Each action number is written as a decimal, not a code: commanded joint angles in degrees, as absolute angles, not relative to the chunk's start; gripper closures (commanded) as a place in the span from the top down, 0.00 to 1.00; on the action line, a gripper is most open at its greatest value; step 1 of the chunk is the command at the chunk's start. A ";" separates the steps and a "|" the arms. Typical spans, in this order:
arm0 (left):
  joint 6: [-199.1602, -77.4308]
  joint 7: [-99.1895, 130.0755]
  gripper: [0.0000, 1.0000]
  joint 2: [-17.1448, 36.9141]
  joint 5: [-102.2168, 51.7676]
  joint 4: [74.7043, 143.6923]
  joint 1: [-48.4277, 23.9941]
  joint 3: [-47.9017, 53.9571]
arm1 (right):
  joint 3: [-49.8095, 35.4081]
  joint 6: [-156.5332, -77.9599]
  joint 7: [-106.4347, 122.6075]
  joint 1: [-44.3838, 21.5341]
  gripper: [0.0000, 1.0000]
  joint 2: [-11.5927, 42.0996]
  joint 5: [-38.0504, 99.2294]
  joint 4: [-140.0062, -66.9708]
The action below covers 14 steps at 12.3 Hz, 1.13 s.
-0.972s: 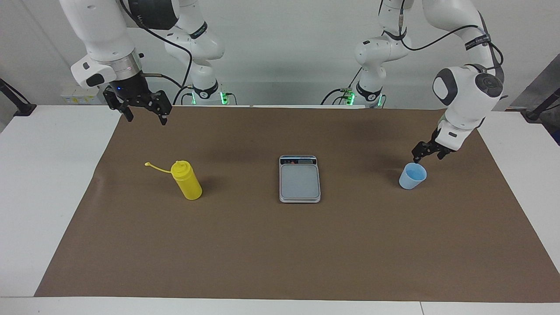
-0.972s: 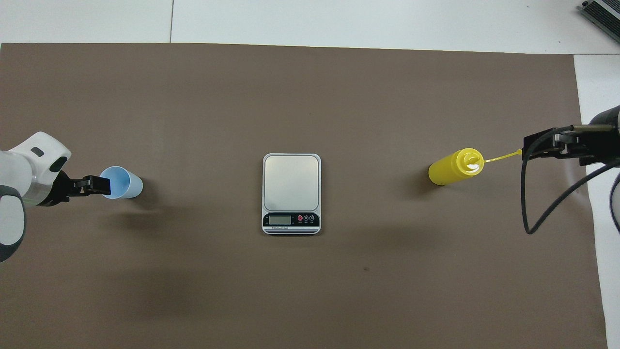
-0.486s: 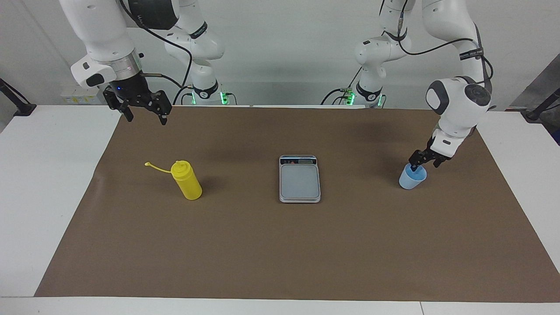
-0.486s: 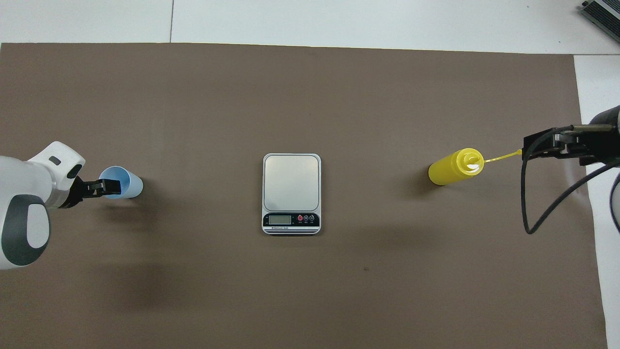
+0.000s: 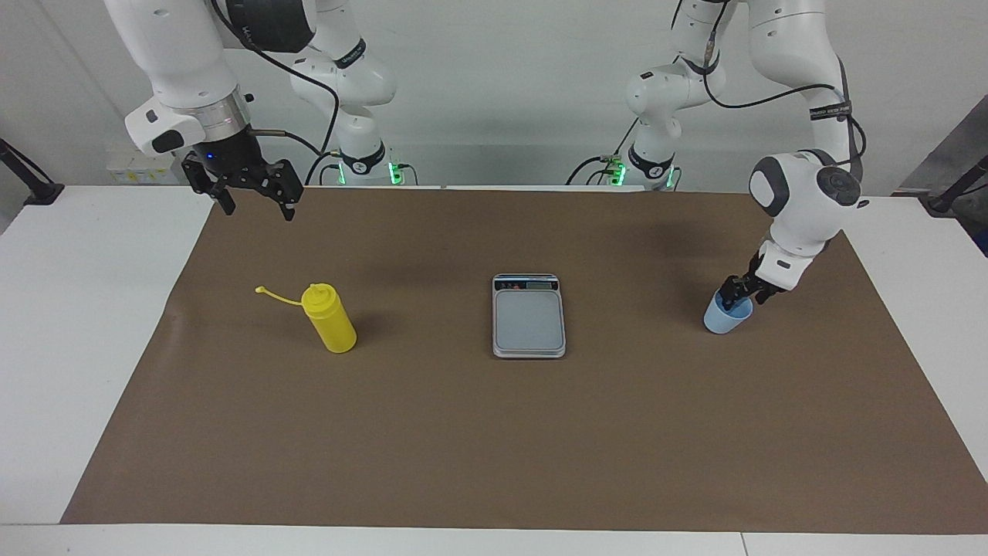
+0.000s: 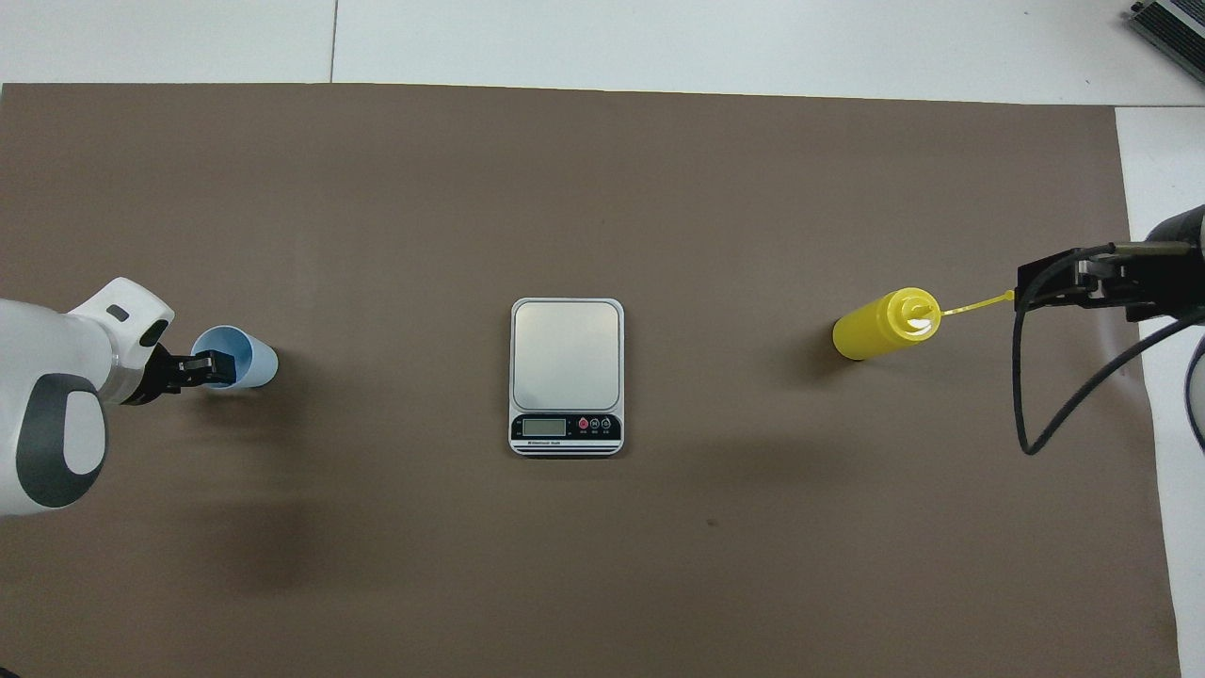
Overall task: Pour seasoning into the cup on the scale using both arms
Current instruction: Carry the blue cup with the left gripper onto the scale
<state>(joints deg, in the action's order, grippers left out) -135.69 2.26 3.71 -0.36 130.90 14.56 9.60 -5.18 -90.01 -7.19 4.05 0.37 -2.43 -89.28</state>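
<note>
— From across the table, what do you make of it?

— The left gripper [image 5: 739,296] is down at the cup [image 5: 725,316], its fingertips at the rim on the side nearer the robots; one finger seems to dip inside and the other to sit outside the wall. Whether it already pinches that wall, I can't tell. The cup stands on the brown mat [image 5: 494,432], toward the left arm's end of the table.

— And the other arm?

— The right gripper [image 5: 255,202] waits in the air, fingers spread, over the mat's edge. The seasoning [image 5: 330,317] stands below it, farther from the robots, its cap [image 5: 261,291] dangling off on the tether. The scale [image 5: 529,315] lies between the two grippers, its plate bare.

— Now from above?

— Same story. The left gripper [image 6: 205,365] overlaps the cup's [image 6: 247,358] rim on the side away from the scale [image 6: 566,375]. The right gripper [image 6: 1083,281] sits just off the tip of the cap's tether, with the seasoning [image 6: 883,324] between it and the scale.

— So how far along?

— Barely started, I'd say. The cup is not yet on the scale, the bottle is untouched, nothing is poured. Left to do: carry the cup over, pick up the bottle, tip it.
</note>
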 commanded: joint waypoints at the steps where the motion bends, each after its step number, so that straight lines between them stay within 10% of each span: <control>1: -135.88 2.72 0.24 3.34 -0.26 130.87 14.59 9.93 | -5.19 -89.12 -7.91 4.31 1.00 -0.35 -2.55 -89.91; 2: -135.70 2.72 0.01 3.34 -0.26 130.78 14.50 10.02 | -5.19 -89.12 -7.91 4.31 1.00 -0.35 -2.55 -89.91; 14: -126.83 26.60 0.00 6.85 -3.69 118.48 -1.30 10.02 | -5.19 -89.12 -7.82 4.31 1.00 -0.35 -2.55 -89.91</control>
<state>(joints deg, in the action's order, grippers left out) -128.30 22.14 5.67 -3.01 120.69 1.80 10.86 -5.18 -90.01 -7.19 4.05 0.37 -2.43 -89.28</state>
